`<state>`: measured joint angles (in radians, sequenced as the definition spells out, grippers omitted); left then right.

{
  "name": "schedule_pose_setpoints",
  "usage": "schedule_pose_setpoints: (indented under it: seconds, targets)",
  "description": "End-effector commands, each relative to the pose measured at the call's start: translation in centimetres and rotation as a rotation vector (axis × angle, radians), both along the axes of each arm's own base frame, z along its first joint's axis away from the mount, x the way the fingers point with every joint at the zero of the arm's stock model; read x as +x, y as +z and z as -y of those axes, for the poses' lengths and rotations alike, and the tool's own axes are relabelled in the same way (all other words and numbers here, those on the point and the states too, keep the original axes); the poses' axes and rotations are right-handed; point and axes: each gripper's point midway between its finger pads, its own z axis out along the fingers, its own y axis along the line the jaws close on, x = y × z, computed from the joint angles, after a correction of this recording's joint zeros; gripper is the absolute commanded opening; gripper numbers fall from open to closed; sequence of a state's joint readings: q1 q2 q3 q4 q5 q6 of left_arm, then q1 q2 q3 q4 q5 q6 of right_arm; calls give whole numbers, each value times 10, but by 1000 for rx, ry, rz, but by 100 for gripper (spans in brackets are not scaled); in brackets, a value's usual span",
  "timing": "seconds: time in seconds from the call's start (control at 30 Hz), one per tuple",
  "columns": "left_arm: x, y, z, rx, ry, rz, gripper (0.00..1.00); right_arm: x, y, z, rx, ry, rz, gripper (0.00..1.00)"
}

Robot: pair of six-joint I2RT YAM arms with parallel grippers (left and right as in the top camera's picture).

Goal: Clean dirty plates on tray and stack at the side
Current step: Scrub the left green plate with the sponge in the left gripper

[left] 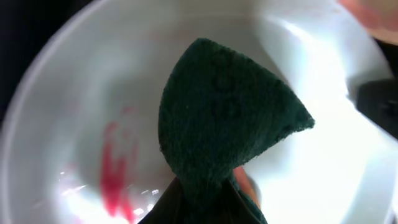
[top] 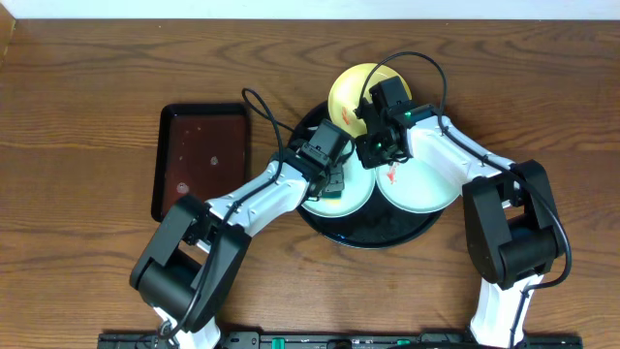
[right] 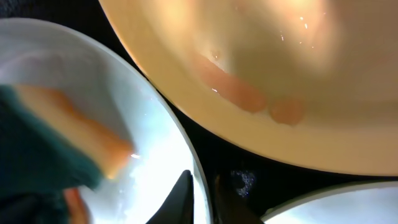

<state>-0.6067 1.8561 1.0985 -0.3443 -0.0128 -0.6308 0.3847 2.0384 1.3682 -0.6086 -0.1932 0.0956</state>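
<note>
on the black tray [top: 373, 236], a wide round dish with a raised rim and a speckled, glossy floor, lie two shallow round white plates side by side. the first white plate [top: 351, 201], on the tray's half toward the brown tray [top: 203, 160], is smooth and shiny, streaked with a red smear [left: 115, 168]. over it the left fingers [top: 329, 184] are closed on a sponge [left: 224, 124]. its rough dark-green scouring face is folded to a blunt point, and the right wrist view shows an orange foam layer beneath. the second white plate [top: 426, 189] fills the tray's opposite half and bears a red-orange smear near its inner edge. a pale yellow plate [top: 349, 89], glossy with faint orange blotches, sits at the tray's far edge, reaching past the rim. the right fingers [right: 196, 194] stand close together astride the first white plate's rim. whether they pinch it i cannot tell. the brown tray, rectangular and shiny, lies on the wooden bench [top: 87, 116] beside the black tray, not touching it. both arms reach in above the black tray and hide part of each plate.
</note>
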Motion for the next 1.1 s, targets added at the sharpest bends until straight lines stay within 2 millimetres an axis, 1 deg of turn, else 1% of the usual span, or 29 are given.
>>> schedule_pose_setpoints:
  seconds: [0.0,0.1,0.17,0.3,0.4,0.5,0.57,0.63,0.67,0.7,0.8,0.93,1.03,1.07]
  targets:
    - [2,-14,-69,302,111,55,13,0,-5,0,-11,-3,-12,6]
    - [10,-7,-84,381,145,112,10,-2,-5,2,-18,-4,-19,1]
    - [13,-3,-91,420,162,138,8,-3,-6,2,-20,-4,-25,1]
    - [17,-2,-96,420,181,144,8,-5,-6,3,-24,0,-31,1]
    - [25,2,-103,408,212,158,8,-5,-6,3,-24,0,-31,1]
    - [33,12,-109,392,243,177,8,-5,-6,3,-24,-1,-32,1]
    - [40,28,-113,364,268,209,8,-5,-6,3,-24,-1,-33,1]
    - [44,41,-112,335,278,236,8,-5,-6,3,-24,-1,-32,1]
    - [45,53,-107,294,277,257,8,-5,-6,3,-24,-1,-32,1]
    - [45,59,-100,247,266,262,8,-5,-6,3,-23,-1,-32,1]
    - [44,66,-76,110,215,242,8,-5,-6,3,-23,-1,-31,1]
    - [38,64,-32,-107,105,169,8,-5,-6,3,-23,-1,-32,1]
    - [33,59,-13,-194,53,122,8,-5,-6,3,-23,-1,-31,1]
    - [30,50,-10,-206,53,88,8,-5,-6,3,-21,-5,-32,1]
